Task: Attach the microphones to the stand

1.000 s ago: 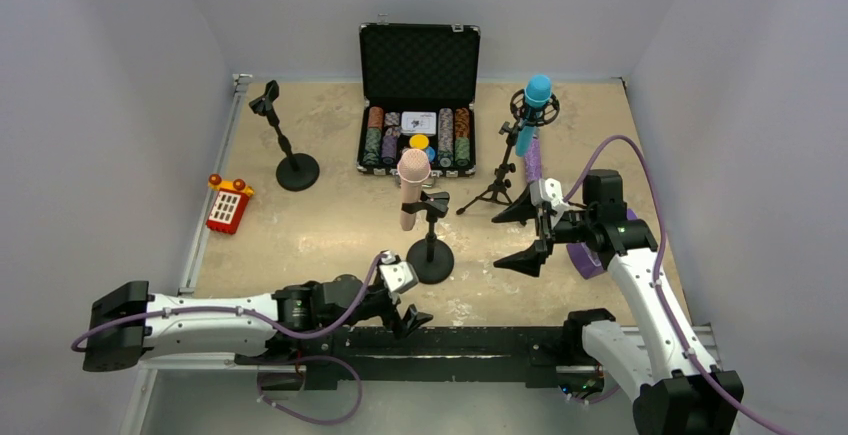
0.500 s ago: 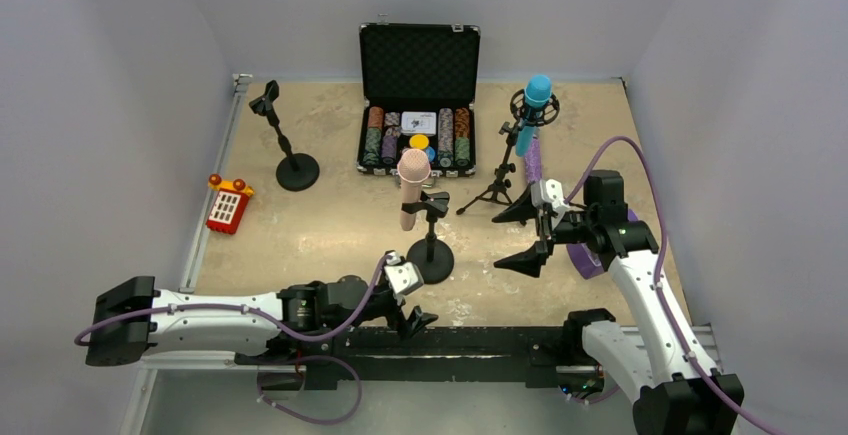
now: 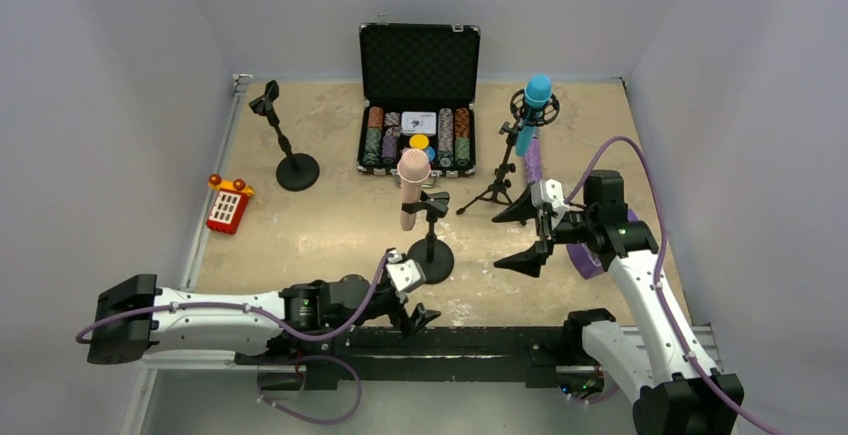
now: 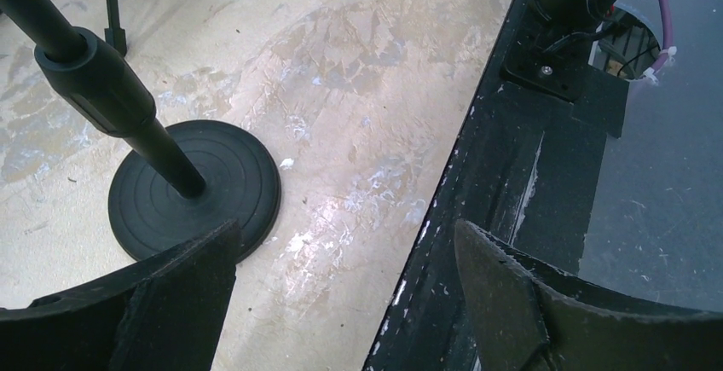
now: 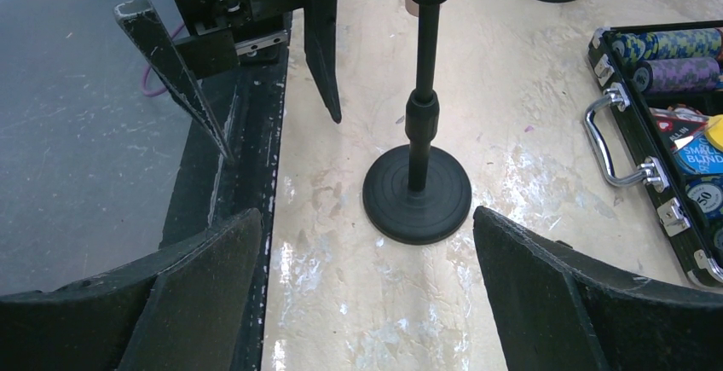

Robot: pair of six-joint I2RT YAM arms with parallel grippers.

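By my reading two are done. The pink microphone (image 3: 411, 180) sits clipped in the stand (image 3: 431, 250) near the middle of the counter's (image 3: 330, 230) near edge, and the blue microphone (image 3: 535, 105) is in the tripod (image 3: 492, 187) toward the far right corner. The empty stand (image 3: 285, 145) by the left edge has none yet. What looks like a purple microphone (image 3: 533, 160) lies beside the tripod. The left hand (image 3: 412, 300) and right hand (image 3: 500, 245) are both spread wide, holding nothing.

Open across bare tabletop (image 3: 330, 230) at centre left of the overhead view; blocked mid-frame by the round-based stand (image 3: 431, 258) holding the pink microphone (image 3: 411, 183); crowded at upper centre by chip case (image 3: 419, 63) and tripod stand (image 3: 497, 183); hemmed at left edge by black stand (image 3: 296, 170) and red toy (image 3: 228, 206).
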